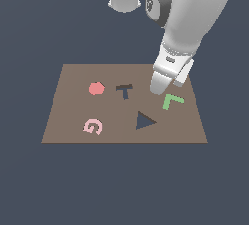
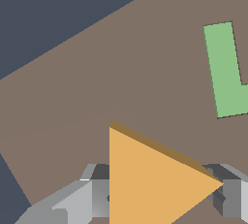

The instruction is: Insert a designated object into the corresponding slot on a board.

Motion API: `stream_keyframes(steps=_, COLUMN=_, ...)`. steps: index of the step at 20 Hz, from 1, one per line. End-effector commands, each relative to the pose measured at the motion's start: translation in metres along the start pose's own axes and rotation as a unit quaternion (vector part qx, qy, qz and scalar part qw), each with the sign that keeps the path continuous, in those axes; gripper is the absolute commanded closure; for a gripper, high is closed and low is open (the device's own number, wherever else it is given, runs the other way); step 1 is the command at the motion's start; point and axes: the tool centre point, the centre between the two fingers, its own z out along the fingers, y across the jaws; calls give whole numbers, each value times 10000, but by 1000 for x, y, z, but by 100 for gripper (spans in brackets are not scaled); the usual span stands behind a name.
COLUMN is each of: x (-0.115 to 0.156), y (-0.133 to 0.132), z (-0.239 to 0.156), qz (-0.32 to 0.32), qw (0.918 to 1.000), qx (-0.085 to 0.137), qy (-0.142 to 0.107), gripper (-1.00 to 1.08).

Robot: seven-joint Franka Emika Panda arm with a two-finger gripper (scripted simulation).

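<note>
The hand holds the orange triangle between its fingers, just above the board. I judge this is the carrying step: next the piece must travel to the triangle slot, which lies near the hand, and be turned to match. The green L lies just beside the hand; the T cut-out is near.

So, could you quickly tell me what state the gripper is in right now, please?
Gripper: closed on the orange triangle, a finger on either side of it, above the board.
</note>
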Motion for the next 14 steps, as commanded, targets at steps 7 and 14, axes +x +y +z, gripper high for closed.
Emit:
stream_keyframes(steps=7, x=9, y=4, z=-1, qz=543, qw=9985, qx=-1, qy=2, gripper=108)
stream_keyframes(steps=14, x=23, y=12, z=-1, qz=1420, qw=9899, qx=-1, qy=3, gripper=108)
